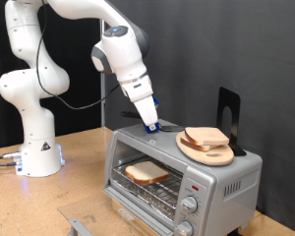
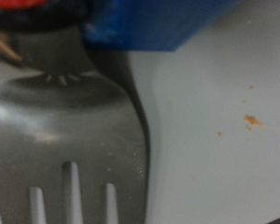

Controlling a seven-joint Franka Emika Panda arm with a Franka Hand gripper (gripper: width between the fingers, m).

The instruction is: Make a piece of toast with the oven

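- The white arm (image 1: 49,74) is seen arching over from the exterior view's left, its base planted on the wooden table (image 1: 59,197).
- The oven (image 1: 182,177) is found at the exterior view's lower right, a silver box with its glass door (image 1: 138,205) dropped open and round knobs (image 1: 190,205) stacked at its right front.
- A round wooden board (image 1: 208,149) is set on the oven's roof, towards the exterior view's right, and bread slices (image 1: 206,137) are piled on it; a black stand (image 1: 228,116) is seen upright just behind.
- The piece of toast (image 1: 146,172) is spotted inside the oven, laid flat on the wire rack (image 1: 152,189), pale with a brown crust.
- The gripper (image 1: 151,124) is brought right down onto the oven's roof, just beside the board on its left, with something blue at its tip.
- In the wrist view a metal spatula (image 2: 65,140) is shown huge and blurred, its slots pointing away over the grey roof surface, with a blue block (image 2: 149,23) above it and a few crumbs (image 2: 252,119) scattered nearby.
- Whether the fingers are spread or pressed together cannot be told from either view.
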